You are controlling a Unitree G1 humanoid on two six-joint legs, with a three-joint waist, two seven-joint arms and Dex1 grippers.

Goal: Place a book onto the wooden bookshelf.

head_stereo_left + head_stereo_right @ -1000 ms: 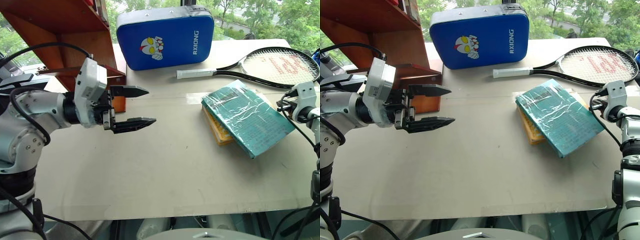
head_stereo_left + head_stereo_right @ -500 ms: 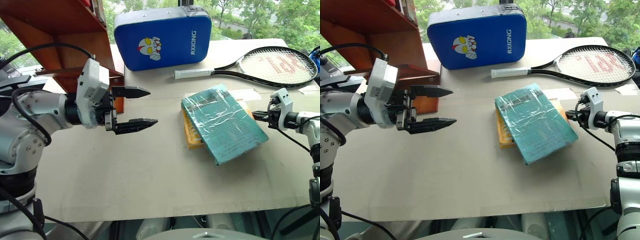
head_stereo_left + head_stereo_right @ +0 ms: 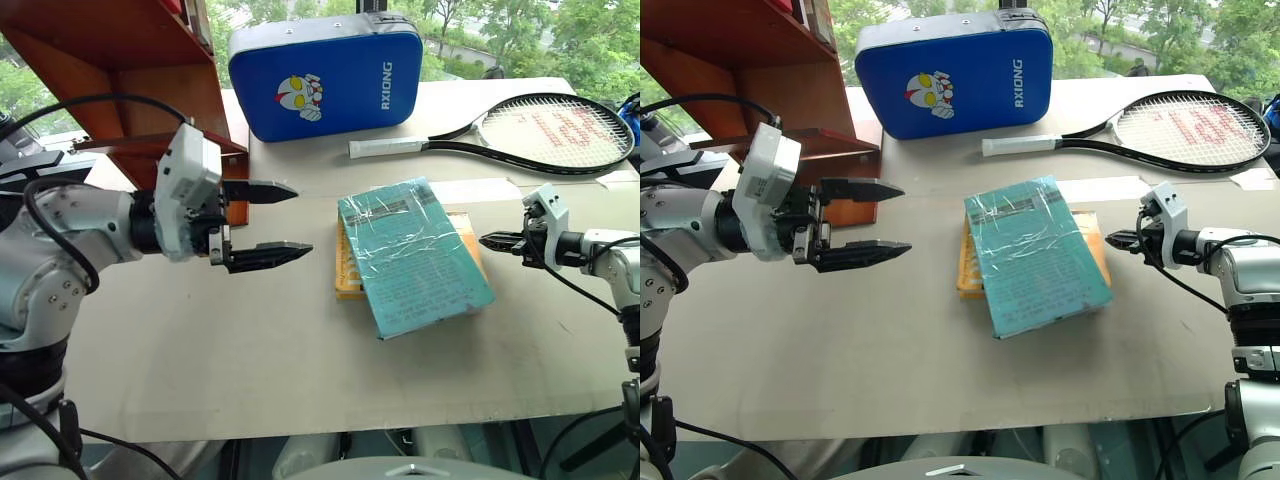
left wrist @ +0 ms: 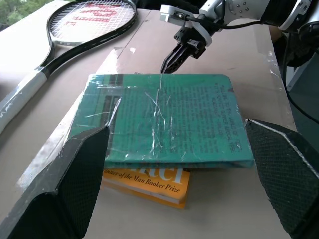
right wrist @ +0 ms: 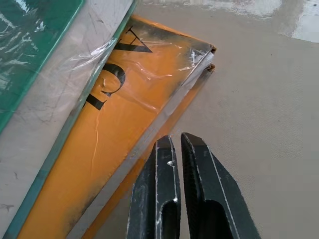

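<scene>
Between the widely parted black fingers of the left gripper (image 3: 268, 219) lay nothing but air, the jaws levelled across the beige table (image 3: 300, 360) toward the flat teal-green book wrapped in shiny clear plastic (image 3: 412, 254), which lay well apart from them. That book rested at a skew on top of a yellow-orange paperback (image 4: 149, 182), whose edge stuck out from under it on the side facing the left gripper. On the book's far side the right gripper (image 3: 492, 240) was clenched tight on nothing, its tips just beside the yellow-orange paperback's edge and pointing at the stack; whether they touched it could not be told.

The step in hand appeared to be nudging the stack toward the left gripper. Done well, the closed tips would press low and squarely on the stack so it slid without spinning, and the open jaws would close on the teal-green book alone, leaving the paperback behind. Beyond the book lay a black racket (image 3: 540, 130) and a blue padded case (image 3: 325, 75). The reddish-brown wooden bookshelf (image 3: 120, 70) stood behind the left gripper, far from the book.
</scene>
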